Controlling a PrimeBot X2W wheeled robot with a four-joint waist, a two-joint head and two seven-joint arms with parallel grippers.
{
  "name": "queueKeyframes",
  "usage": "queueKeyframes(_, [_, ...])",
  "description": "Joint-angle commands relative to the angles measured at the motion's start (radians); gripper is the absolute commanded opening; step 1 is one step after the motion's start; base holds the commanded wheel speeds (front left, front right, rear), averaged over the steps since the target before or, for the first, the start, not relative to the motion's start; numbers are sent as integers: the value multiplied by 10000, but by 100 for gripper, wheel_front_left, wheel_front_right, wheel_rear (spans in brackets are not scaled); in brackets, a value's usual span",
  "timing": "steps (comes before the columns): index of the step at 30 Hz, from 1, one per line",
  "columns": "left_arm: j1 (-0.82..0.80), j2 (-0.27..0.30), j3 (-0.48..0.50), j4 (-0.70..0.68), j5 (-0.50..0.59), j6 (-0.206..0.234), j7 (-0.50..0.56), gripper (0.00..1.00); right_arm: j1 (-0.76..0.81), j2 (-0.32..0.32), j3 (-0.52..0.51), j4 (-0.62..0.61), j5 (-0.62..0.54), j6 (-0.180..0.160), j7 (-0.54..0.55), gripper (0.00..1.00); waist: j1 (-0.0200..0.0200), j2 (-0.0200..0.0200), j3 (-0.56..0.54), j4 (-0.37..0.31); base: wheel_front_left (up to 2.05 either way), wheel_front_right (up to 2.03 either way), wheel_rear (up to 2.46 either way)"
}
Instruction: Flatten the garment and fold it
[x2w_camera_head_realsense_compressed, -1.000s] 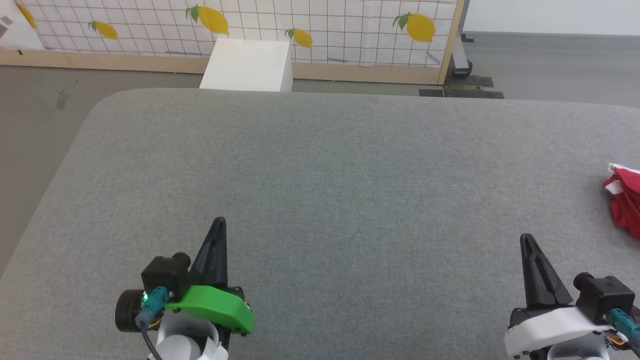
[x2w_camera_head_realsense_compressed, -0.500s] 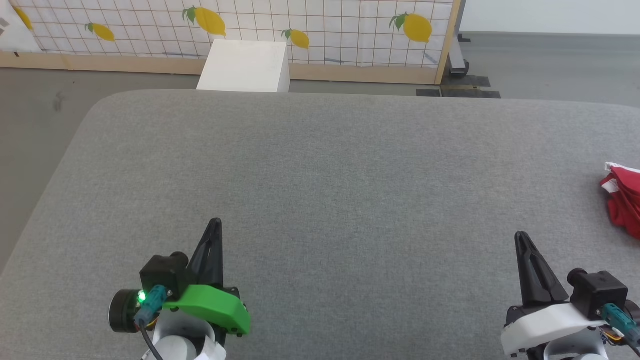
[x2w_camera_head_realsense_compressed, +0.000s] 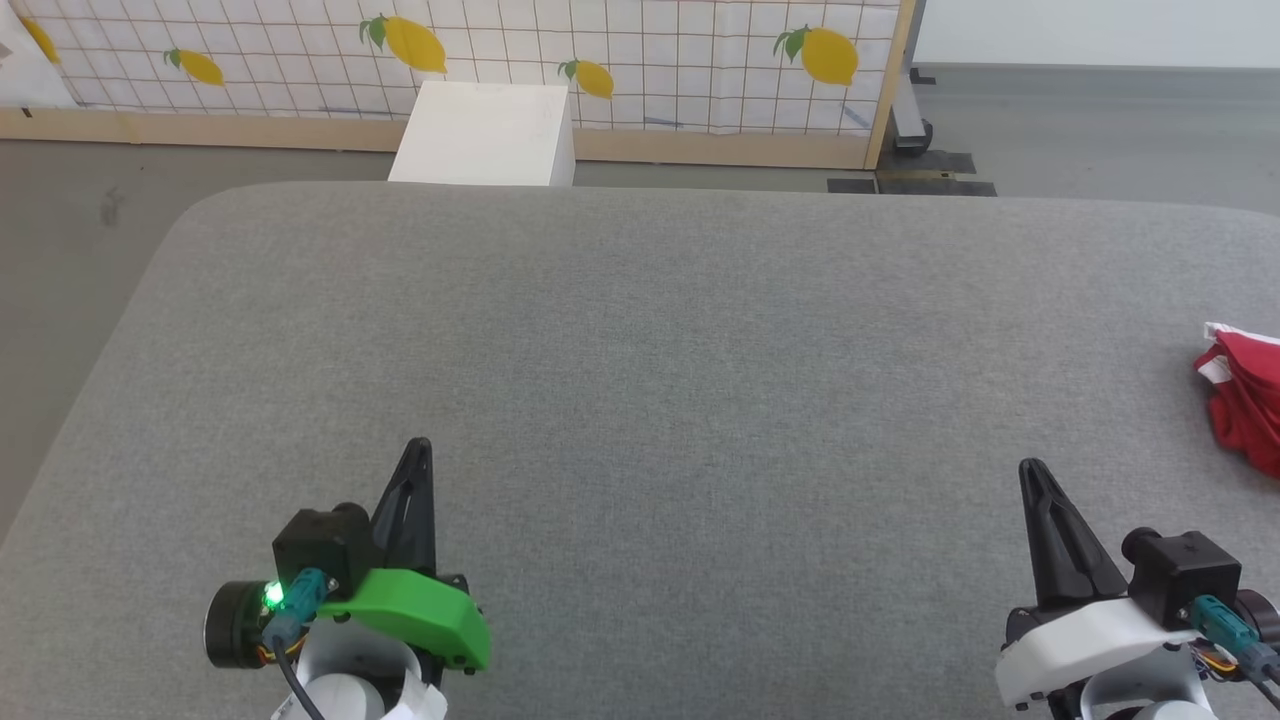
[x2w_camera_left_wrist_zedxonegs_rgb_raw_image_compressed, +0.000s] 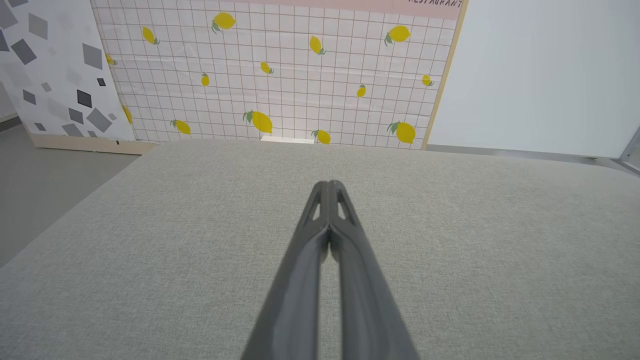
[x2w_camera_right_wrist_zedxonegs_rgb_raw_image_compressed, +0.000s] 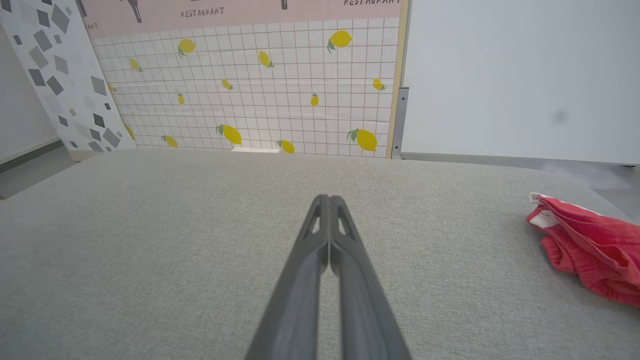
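Still crumpled, the garment (x2w_camera_head_realsense_compressed: 1250, 405) lies unmoved; view shifted slightly.

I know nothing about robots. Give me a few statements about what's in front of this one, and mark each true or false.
1. The red garment lies bunched up at the right side of the grey table. True.
2. The right hand is holding the garment. False: it is shut on nothing and sits apart from the garment.
3. The left hand is wide open. False: its two fingers are pressed together.
4. A white box stands beyond the table's far edge. True.
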Motion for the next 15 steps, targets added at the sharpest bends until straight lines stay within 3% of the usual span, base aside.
queueKeyframes(1, [188,-15,48,-64,144,64,75,0,-142,13,48,-89,-102,-9,64,0,0,0,-1,-6,0,0,0])
queueKeyframes(15, [267,-19,220,-250,444,97,358,0,-205,16,158,-197,-268,-11,335,0,0,0,-10,-67,0,0,0])
